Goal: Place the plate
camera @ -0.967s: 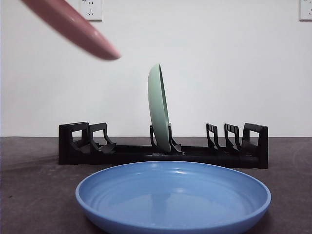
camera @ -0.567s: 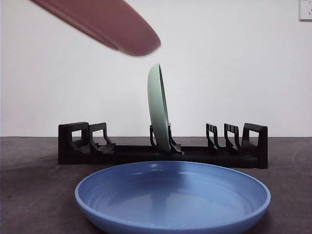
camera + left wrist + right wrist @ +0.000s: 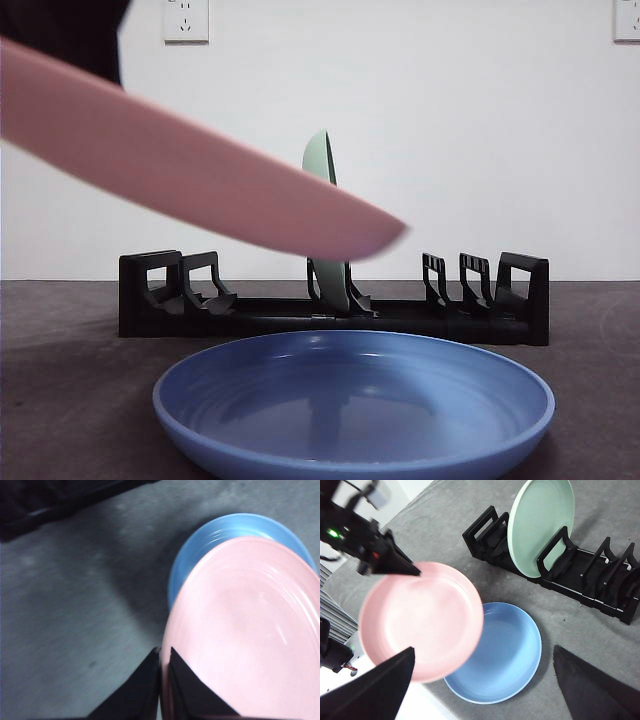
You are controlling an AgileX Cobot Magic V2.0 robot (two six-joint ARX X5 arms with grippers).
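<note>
The wrist views show the left gripper (image 3: 415, 572) pinching the pink plate's (image 3: 420, 620) rim, with the right gripper (image 3: 485, 685) spread wide and empty. The plate hangs over the blue plate (image 3: 350, 400) on the grey table (image 3: 60, 400), tilting down rightward toward the black rack (image 3: 250, 315) holding an upright green plate (image 3: 540, 525). A white wall (image 3: 480, 150) stands behind.

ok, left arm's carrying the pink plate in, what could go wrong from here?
The left gripper pinches only the pink plate's rim, so it could slip or tilt. It hangs over the blue plate and could drop onto it. If it swings too near the rack, its edge could knock the upright green plate.
</note>
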